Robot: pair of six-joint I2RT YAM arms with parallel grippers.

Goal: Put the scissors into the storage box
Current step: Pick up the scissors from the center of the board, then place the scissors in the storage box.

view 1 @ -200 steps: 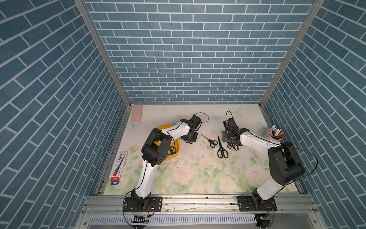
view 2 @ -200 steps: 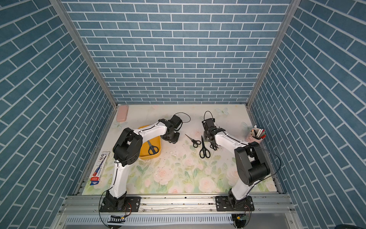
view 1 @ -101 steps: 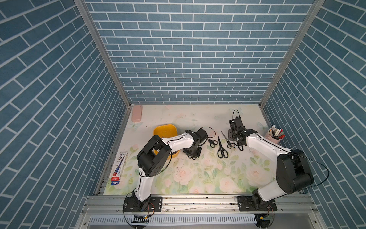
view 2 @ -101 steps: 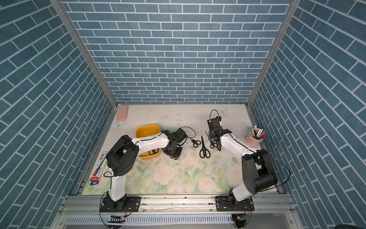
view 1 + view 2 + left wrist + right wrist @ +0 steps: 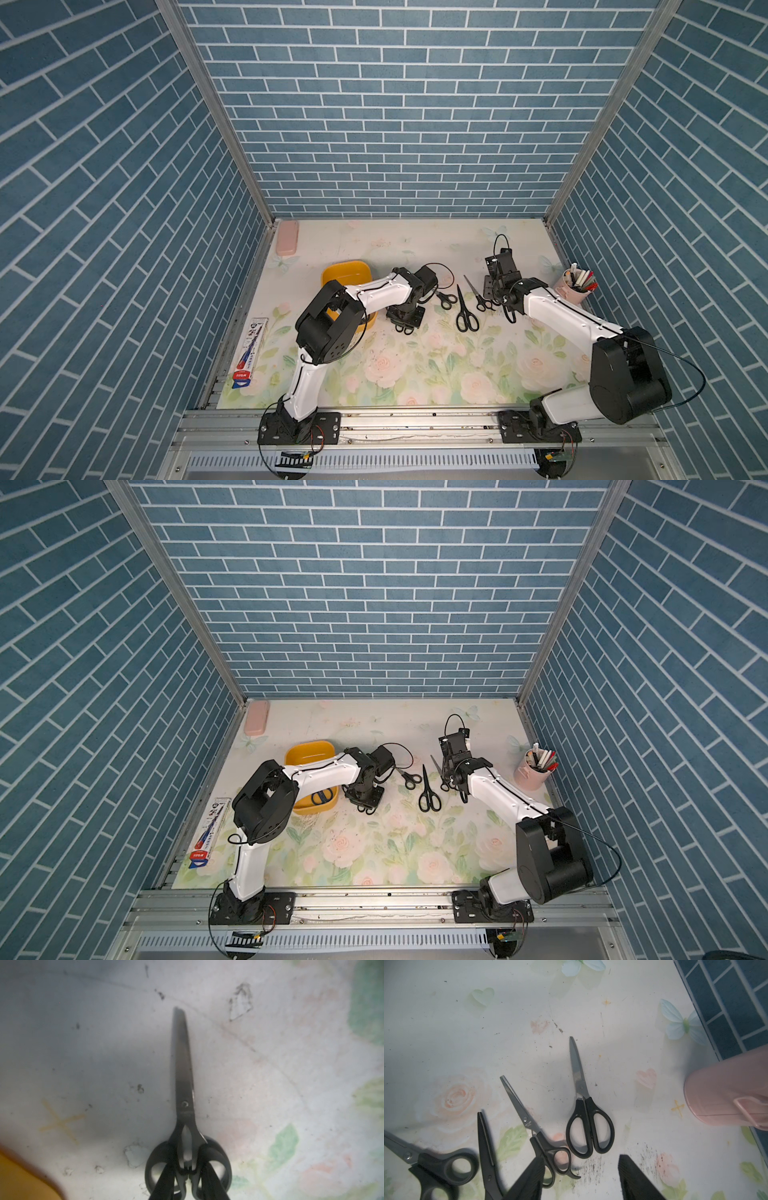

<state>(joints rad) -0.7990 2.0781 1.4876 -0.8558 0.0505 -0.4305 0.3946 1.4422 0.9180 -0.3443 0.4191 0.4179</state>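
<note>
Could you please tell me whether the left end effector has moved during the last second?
Yes. The left end effector has moved toward the table's near edge: from level with the storage box's middle to beside its near end.

Three walls of blue brick-pattern panelling, joined by aluminium corner posts, enclose a tabletop covered with a pale floral mat. An aluminium rail borders its near edge. Lighting is even.

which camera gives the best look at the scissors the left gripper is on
The left wrist view: the scissors run tip to handle loops, blades closed, with the left gripper at the loops. In both top views only the loops show below the gripper. The right wrist view shows other pairs.
</note>
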